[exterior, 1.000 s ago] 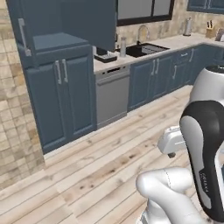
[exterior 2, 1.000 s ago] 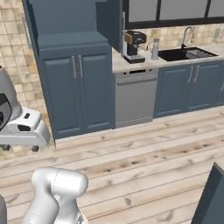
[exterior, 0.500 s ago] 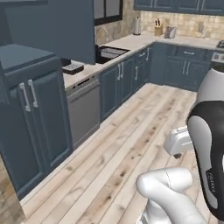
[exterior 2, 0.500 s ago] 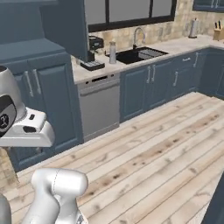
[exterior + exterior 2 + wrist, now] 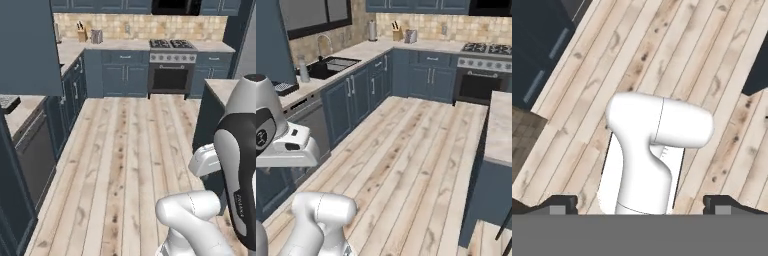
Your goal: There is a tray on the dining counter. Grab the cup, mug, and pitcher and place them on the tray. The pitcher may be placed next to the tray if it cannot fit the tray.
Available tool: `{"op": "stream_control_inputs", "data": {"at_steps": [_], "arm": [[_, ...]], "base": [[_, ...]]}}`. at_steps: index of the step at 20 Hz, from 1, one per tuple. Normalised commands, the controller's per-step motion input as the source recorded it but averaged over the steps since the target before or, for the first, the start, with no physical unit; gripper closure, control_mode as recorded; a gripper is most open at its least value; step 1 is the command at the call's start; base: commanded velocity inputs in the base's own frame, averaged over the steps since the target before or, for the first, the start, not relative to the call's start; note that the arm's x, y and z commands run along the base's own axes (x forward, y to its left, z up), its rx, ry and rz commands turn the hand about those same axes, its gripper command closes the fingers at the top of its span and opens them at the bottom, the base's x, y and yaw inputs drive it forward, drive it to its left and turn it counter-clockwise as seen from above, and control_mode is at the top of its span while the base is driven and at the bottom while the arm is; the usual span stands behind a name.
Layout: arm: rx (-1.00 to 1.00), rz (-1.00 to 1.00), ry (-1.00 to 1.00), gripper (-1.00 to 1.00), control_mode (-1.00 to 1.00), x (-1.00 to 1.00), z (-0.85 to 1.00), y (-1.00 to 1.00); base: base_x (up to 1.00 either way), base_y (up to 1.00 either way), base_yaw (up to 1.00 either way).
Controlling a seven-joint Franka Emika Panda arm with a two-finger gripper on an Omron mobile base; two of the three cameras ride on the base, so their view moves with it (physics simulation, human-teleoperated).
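The dining counter has a pale beige marbled top over a dark blue base; it stands at the right edge of the right base view. Its near corner shows at the right of the left base view, behind my arm. The tray, cup, mug and pitcher are out of view. My gripper points down at the plank floor, open, its two dark fingertips far apart with nothing held between them.
Dark blue cabinets with a sink run along the left wall. A stove stands at the far wall, with a knife block and a toaster on the counter left of it. A wide wooden floor lies between them.
The whole picture has swung: the cameras turned with the base, so the cabinets and sink slid left and the stove and dining counter came into view. The gripper stays open.
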Motion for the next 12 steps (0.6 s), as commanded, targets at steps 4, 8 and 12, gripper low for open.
{"op": "stream_control_inputs", "data": {"at_steps": [4,8,12], "arm": [[0.00,0.00,0.00,-1.00,1.00,0.00,0.00,0.00],[0.00,0.00,0.00,-1.00,1.00,0.00,0.00,0.00],[0.00,0.00,0.00,-1.00,1.00,0.00,0.00,0.00]], "base": [[0.37,0.38,-0.80],[0.49,0.24,-0.65],[0.97,0.53,-0.24]]}}
